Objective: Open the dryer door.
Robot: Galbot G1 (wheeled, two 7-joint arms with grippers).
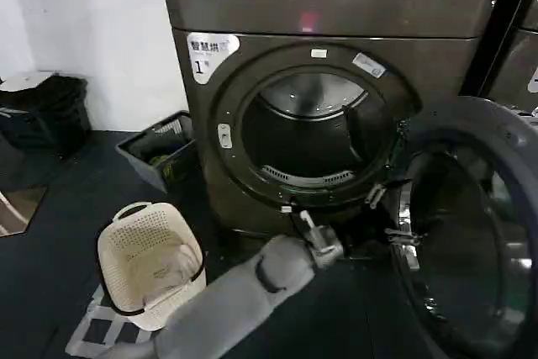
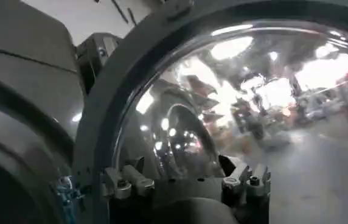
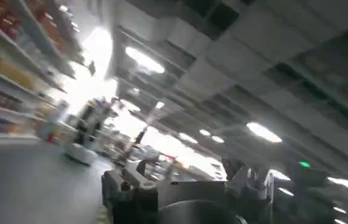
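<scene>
Head view: dryer door [image 1: 471, 233] swung wide to the right of the dryer [image 1: 328, 90], drum empty. Opening step looking nearly done; next calling for withdrawing left claw [image 1: 313, 237], reaching low near the sill. Basket [image 1: 147, 262] holding pale laundry.

Left wrist view: claw fingers [image 2: 128, 181] standing apart, facing door glass.

Right wrist view: right claw [image 3: 186, 185] parted, gripping nothing, pointing at ceiling.

White wall [image 1: 92, 31] far left. Dark floor [image 1: 59, 275] all over. Cream basket [image 1: 150, 262] near left, on checked mat [image 1: 101, 329]. Dark bin [image 1: 160, 153] (some green stuff inside) by wall. Black box [image 1: 46, 111] far left. Second dark machine [image 1: 514, 56] far right. Ceiling lights [image 3: 143, 59] bright.
</scene>
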